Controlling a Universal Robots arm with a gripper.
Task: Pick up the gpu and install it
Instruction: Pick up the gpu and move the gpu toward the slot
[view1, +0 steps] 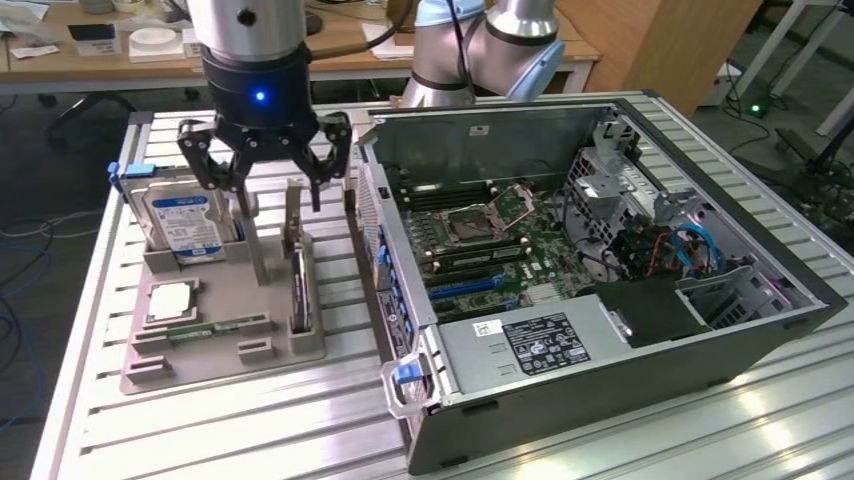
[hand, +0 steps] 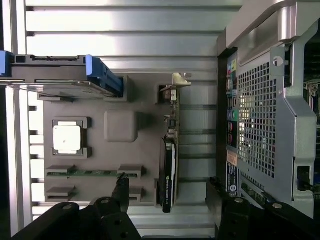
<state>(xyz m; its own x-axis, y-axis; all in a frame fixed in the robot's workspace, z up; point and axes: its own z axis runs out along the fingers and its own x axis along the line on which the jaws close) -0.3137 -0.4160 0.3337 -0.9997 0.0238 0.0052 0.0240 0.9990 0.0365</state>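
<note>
— So, what is the claw (view1: 271, 192) up to?

— Its jaws are spread wide with nothing in them. It hangs over the grey holder (view1: 267, 345), right above the gpu (view1: 296, 275). There's one finger (hand: 121, 182) out to each side of the card, and as far as I can see neither touches it.

— And where does the card sit?

— It stands on its long edge in a slot along the holder's edge nearest the open computer case (view1: 641, 330). There's a silver bracket (hand: 180, 79) at one end.

— Anything else on that holder?

— A hard drive (view1: 187, 225) stands upright at the corner away from the case. A processor chip (view1: 174, 300) lies flat below it, and a RAM stick (view1: 214, 328) sits in a slot near the front edge. The holder itself rests on the slatted bench (view1: 200, 430), just beside the case's rear panel.
</note>
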